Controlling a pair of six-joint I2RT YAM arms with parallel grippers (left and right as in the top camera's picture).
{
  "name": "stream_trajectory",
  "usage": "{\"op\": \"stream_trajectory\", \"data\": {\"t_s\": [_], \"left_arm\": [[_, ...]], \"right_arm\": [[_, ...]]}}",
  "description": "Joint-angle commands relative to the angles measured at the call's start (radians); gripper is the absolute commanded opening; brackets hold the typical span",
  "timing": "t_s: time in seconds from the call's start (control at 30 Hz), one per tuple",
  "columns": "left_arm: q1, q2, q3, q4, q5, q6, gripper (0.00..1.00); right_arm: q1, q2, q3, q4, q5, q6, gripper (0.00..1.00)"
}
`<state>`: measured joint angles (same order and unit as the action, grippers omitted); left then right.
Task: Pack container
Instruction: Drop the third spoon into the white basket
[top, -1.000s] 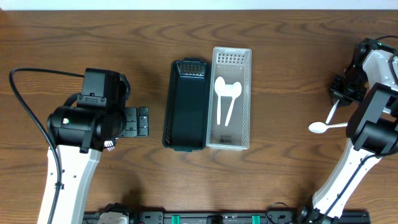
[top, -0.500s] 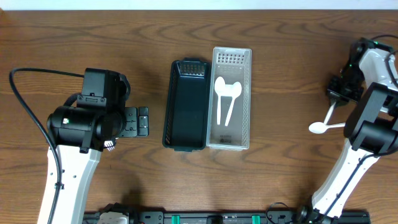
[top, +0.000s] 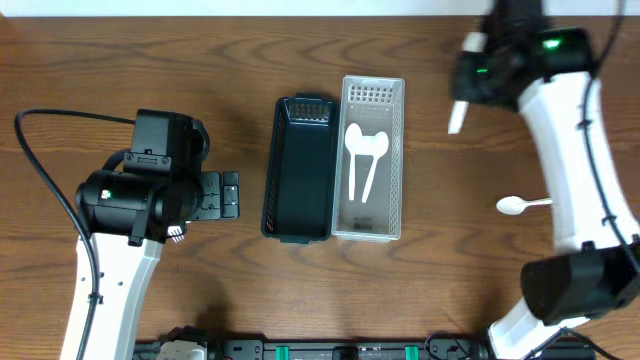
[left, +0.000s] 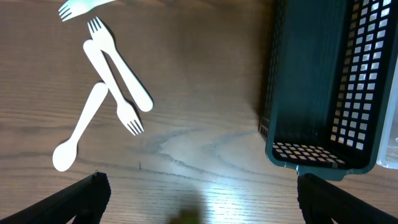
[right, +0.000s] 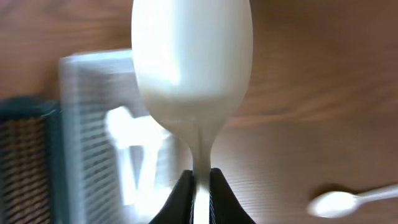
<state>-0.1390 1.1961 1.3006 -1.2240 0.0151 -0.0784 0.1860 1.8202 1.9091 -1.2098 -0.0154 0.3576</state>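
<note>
Overhead shows two trays (top: 300, 170) and seemingly four spoons (top: 353, 138).

This is looking like a robotics lab. A white left arm (top: 112, 270) and right arm (top: 572, 130) are standing at a wood-grain table (top: 150, 60).

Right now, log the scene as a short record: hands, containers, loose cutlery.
right hand: shut on held spoon, right of the clear bin
left hand: open, empty
clear bin: two spoons inside
dark basket: empty
loose spoon: on table, right of the bin
forks: three, on table beside the basket
left spoon: next to the forks
</note>
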Motion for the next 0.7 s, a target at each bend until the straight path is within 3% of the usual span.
{"op": "stream_trajectory", "data": {"t_s": [0.0, 0.17, 0.47, 0.6, 0.67], "left_arm": [[0.005, 0.005, 0.013, -0.002, -0.016, 0.003, 0.98], [0.005, 0.005, 0.013, -0.002, -0.016, 0.003, 0.98], [0.005, 0.005, 0.013, -0.002, -0.016, 0.003, 0.98], [0.005, 0.005, 0.013, -0.002, -0.016, 0.003, 0.98], [0.005, 0.005, 0.013, -0.002, -0.016, 0.003, 0.98]], "right_arm": [[0.1, 0.055, -0.015, 0.001, 0.004, 0.157, 0.03], [0.204, 0.147, -0.027, 0.008, 0.015, 0.272, 0.03], [0.299, 0.348, -0.028, 0.014, 0.015, 0.254, 0.09], [0.304, 0.347, -0.024, 0.05, 0.015, 0.187, 0.41], [0.296, 0.332, -0.013, 0.054, 0.015, 0.15, 0.44]]}}
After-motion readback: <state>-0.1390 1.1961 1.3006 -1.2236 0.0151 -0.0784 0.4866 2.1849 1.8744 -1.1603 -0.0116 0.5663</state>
